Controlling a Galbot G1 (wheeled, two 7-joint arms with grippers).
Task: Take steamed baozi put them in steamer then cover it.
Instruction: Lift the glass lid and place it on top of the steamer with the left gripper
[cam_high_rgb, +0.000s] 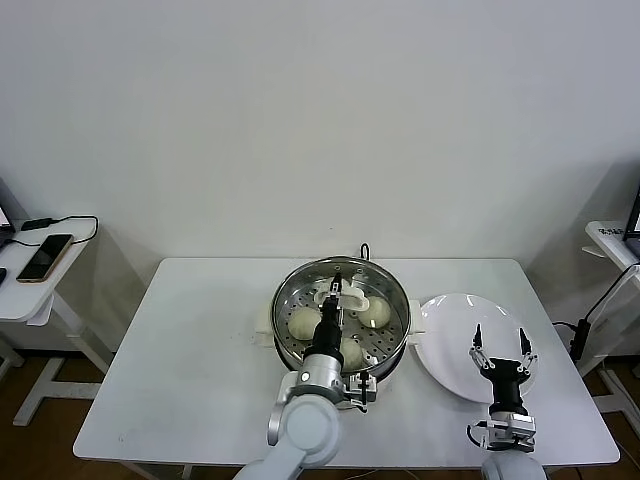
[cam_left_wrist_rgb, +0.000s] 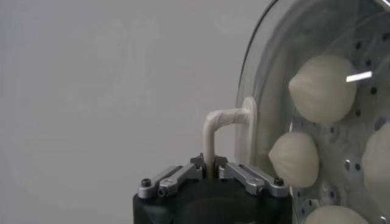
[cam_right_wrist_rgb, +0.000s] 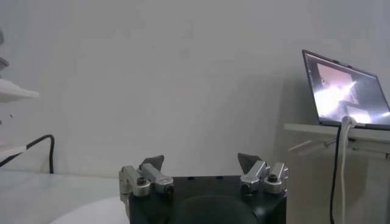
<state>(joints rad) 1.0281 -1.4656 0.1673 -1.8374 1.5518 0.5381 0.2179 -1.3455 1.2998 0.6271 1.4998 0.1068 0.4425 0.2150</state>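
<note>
Baozi (cam_high_rgb: 304, 320), all in the steamer (cam_high_rgb: 393, 333) at worktop (cam_high_rgb: 200, 350) centre, sit under the lid (cam_left_wrist_rgb: 268, 79), whose handle (cam_left_wrist_rgb: 214, 129) the left pincer (cam_high_rgb: 336, 285) clamps, so lower it level onto the rim before letting go; right pincer (cam_high_rgb: 502, 346) idles apart at 3 o'clock.

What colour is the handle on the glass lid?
White, a slightly creamy white. The lid handle shows best in the left wrist view, pinched by the left gripper.

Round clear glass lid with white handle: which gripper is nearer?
Left. The left gripper is shut on the lid's white handle over the steamer; the right gripper hangs open above the flat white plate.
</note>
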